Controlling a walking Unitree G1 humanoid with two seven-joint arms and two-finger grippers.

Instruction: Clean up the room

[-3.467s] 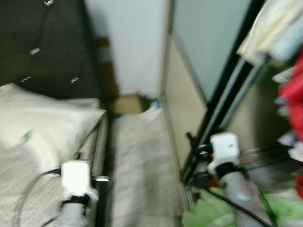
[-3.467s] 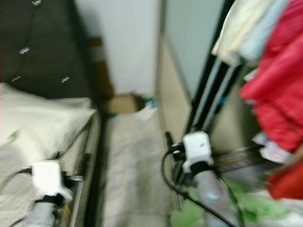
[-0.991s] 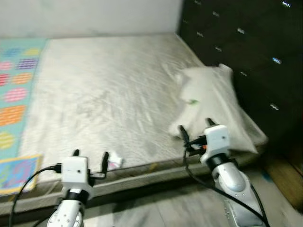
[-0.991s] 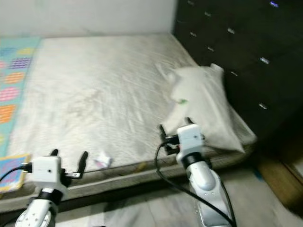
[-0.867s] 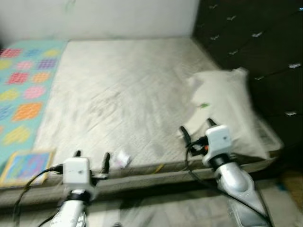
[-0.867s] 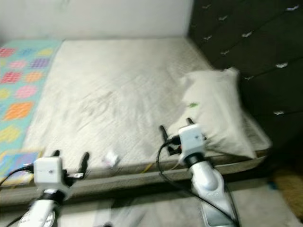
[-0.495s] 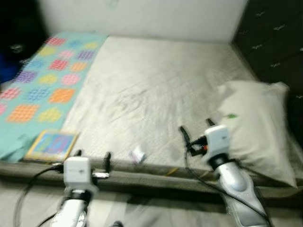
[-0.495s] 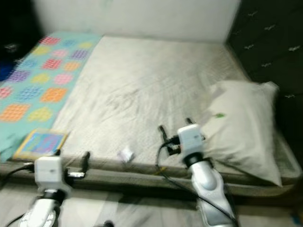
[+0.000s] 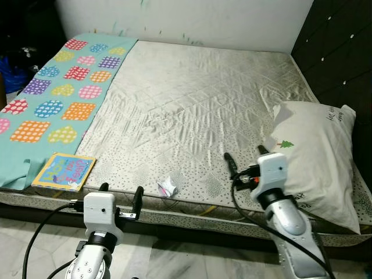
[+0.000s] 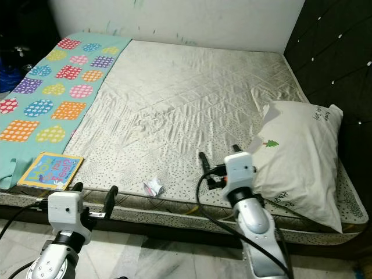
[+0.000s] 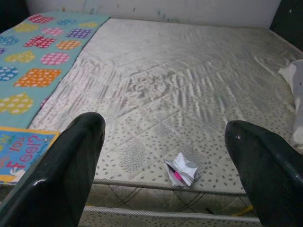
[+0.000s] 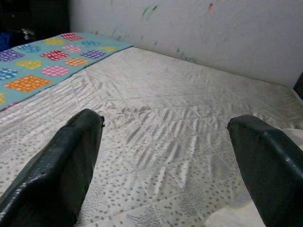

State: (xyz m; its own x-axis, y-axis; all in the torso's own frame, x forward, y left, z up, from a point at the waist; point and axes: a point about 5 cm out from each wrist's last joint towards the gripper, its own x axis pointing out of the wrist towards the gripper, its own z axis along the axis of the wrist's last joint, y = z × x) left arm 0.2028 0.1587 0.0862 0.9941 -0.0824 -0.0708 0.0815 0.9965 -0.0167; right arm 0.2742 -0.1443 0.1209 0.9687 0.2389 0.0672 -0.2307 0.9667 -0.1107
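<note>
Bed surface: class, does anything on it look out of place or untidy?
Yes. A crumpled wrapper lies loose on the bare mattress near its front edge, and a children's book sits by the patterned blanket. The pillow lies askew, overhanging the edge.

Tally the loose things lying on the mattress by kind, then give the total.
Pillow: 1
Book: 1
Crumpled wrapper: 1
Patterned blanket: 1
Total: 4

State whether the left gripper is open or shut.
Open: the left gripper has its two black fingers set wide apart, holding nothing.
</note>
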